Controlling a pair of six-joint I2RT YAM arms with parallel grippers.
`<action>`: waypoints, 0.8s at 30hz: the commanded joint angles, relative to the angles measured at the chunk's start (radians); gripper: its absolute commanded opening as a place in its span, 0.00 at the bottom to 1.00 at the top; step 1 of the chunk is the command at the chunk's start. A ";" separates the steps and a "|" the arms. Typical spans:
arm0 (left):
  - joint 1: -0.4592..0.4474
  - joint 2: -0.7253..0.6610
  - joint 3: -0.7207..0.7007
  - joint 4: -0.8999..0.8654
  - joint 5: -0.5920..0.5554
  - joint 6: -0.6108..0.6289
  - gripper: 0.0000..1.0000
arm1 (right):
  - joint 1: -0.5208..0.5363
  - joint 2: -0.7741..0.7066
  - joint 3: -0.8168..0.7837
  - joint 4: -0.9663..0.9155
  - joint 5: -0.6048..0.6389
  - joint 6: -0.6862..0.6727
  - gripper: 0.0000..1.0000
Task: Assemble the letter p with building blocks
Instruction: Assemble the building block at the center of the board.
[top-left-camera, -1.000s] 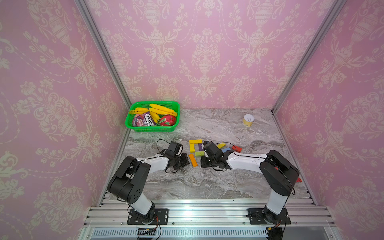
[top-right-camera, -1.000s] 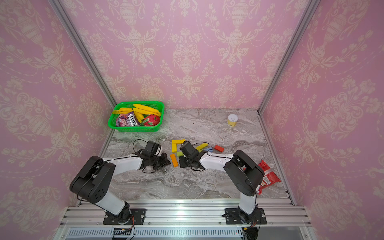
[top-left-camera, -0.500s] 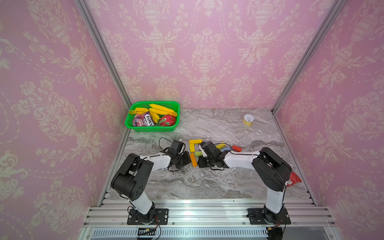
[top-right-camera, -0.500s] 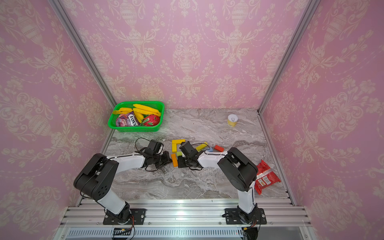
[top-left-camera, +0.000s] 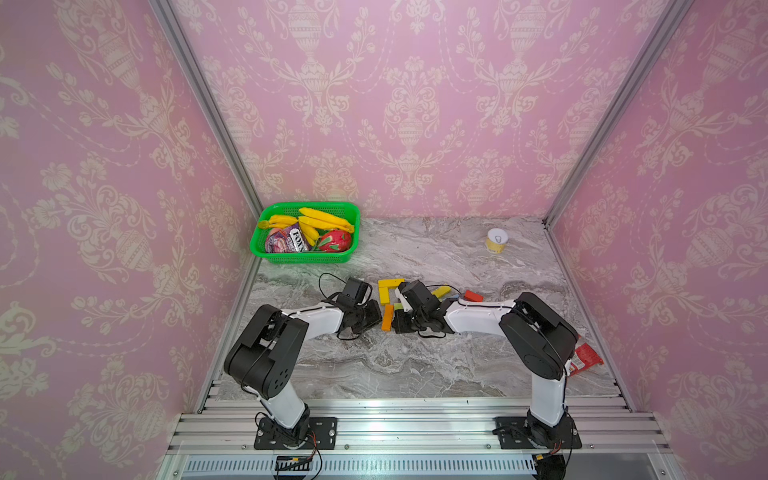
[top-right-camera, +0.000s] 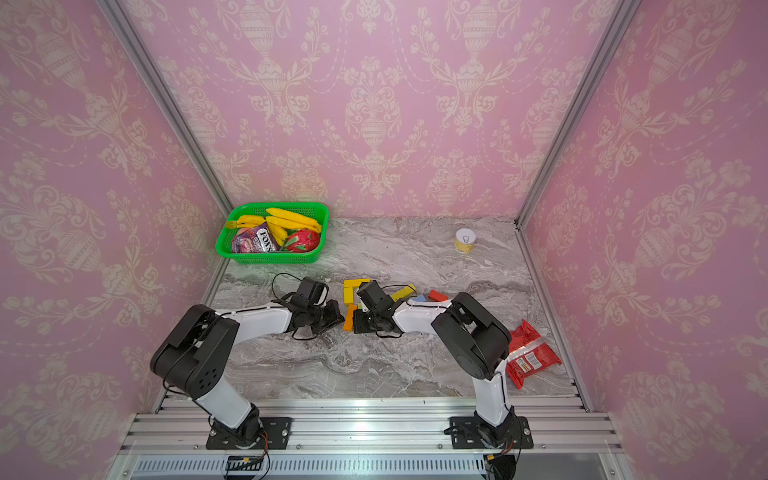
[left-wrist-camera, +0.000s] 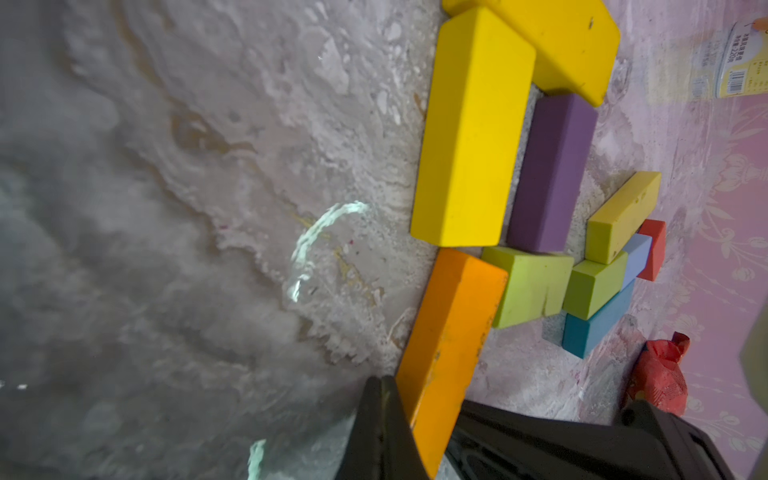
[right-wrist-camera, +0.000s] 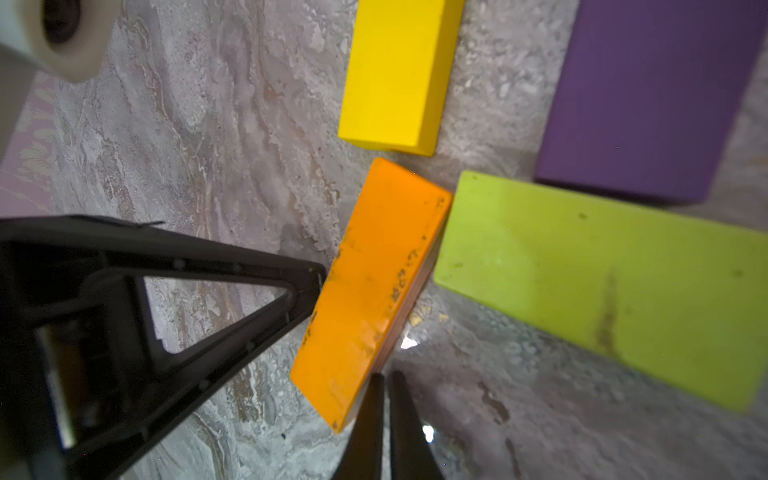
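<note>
Now | orange block (right-wrist-camera: 374, 291) between both tips | left gripper (right-wrist-camera: 316, 277) closed | right gripper (right-wrist-camera: 384, 380) closed

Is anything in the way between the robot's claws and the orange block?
No, nothing visible. The shut left gripper touches one long side of the orange block; the shut right gripper sits close at the opposite side.

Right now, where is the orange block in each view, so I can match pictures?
In a top view: orange block between left gripper and right gripper.
In a top view: orange block in that same gap.
Left wrist: orange block, corner by a lime green block.
Right wrist: orange block beside that lime green block.
Shared landmark: long yellow block just beyond the orange block's end.
</note>
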 joint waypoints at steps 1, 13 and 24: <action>-0.008 -0.037 -0.052 -0.092 -0.061 -0.009 0.00 | -0.009 0.044 0.017 -0.079 0.027 0.008 0.10; -0.021 -0.012 -0.039 -0.092 -0.010 0.023 0.00 | -0.039 0.061 0.027 -0.135 0.071 0.015 0.10; -0.040 0.000 0.009 -0.107 0.008 0.040 0.00 | -0.043 0.084 0.078 -0.122 0.043 0.007 0.10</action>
